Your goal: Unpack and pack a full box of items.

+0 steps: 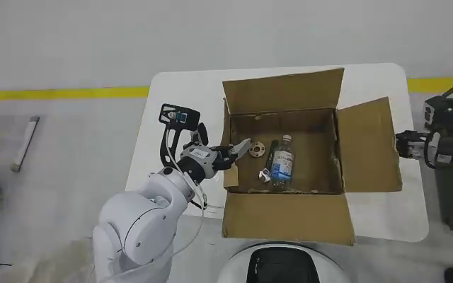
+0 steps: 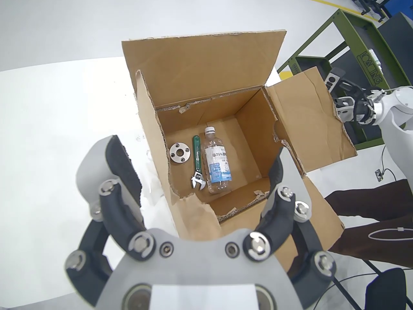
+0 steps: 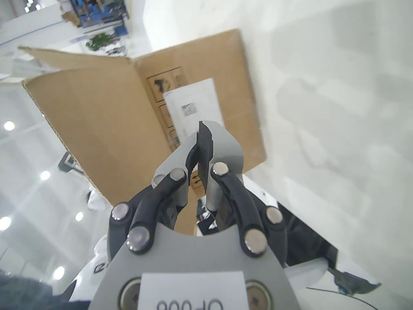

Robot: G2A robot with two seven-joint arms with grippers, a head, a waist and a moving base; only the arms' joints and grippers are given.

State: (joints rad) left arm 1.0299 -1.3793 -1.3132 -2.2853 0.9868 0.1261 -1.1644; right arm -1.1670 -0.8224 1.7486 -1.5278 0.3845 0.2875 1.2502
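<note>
The box stands open on the table, flaps folded out, with three things lying on its floor. A clear bottle lies flat near the middle of the box, cap toward the far wall. A green-handled wrench lies close alongside it and parallel to it, head toward the near wall. A round metal disc sits beside the wrench handle, closest to the box's left wall.

The left gripper hangs at the rim of the box's left wall, fingers spread wide and holding nothing. The right gripper is outside the box beyond its right flap, fingers pressed together and empty.

The left arm is clearly the nearer one. All three items lie below and just past its fingers, the disc first. For the wrench or bottle, the fingers would likely need to close across the long axis.
</note>
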